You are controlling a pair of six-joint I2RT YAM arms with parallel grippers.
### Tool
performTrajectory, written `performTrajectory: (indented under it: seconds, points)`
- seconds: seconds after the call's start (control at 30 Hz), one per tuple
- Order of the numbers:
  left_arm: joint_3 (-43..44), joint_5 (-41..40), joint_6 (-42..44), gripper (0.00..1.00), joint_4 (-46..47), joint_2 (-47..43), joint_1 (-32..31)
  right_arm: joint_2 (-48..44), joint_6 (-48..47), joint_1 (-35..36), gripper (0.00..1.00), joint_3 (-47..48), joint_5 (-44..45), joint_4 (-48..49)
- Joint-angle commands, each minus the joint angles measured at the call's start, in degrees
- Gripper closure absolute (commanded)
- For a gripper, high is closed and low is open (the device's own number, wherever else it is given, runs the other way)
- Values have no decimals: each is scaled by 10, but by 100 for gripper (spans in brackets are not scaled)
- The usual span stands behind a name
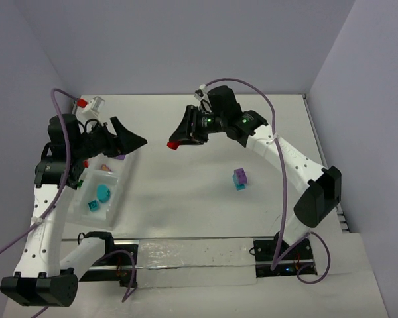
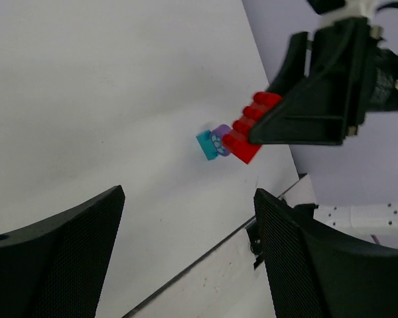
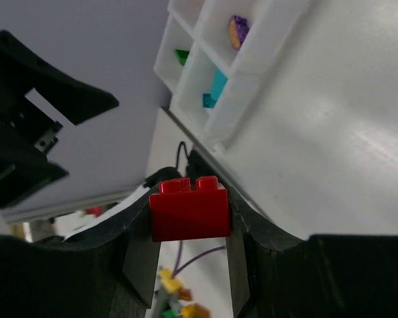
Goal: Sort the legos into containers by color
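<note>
From above, you see your right end effector pinching a red brick up over the table. Your left end effector points at it, near but not touching. A purple and cyan pair of bricks sits on the table, well apart from the tray at the left. The tray holds cyan pieces.

In the left wrist view, your own fingers are spread wide with nothing between them. The red brick sticks out of the right end effector.

In the right wrist view, the red brick is squeezed between both fingers. Behind it, the tray shows a green brick, cyan pieces and a blurry purple thing, likely a brick, each in its own box.
</note>
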Motion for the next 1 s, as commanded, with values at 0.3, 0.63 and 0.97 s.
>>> performTrajectory:
  seconds: [0.3, 0.63, 0.97]
  points:
    - [29, -18, 137, 13, -10, 65, -125, 52, 185, -3, 100, 14, -116, 93]
    - [45, -93, 121, 19, 22, 113, -186, 55, 182, 1, 100, 2, -135, 107]
    - [50, -105, 113, 38, 52, 111, -189, 52, 177, 2, 100, -3, -145, 115]
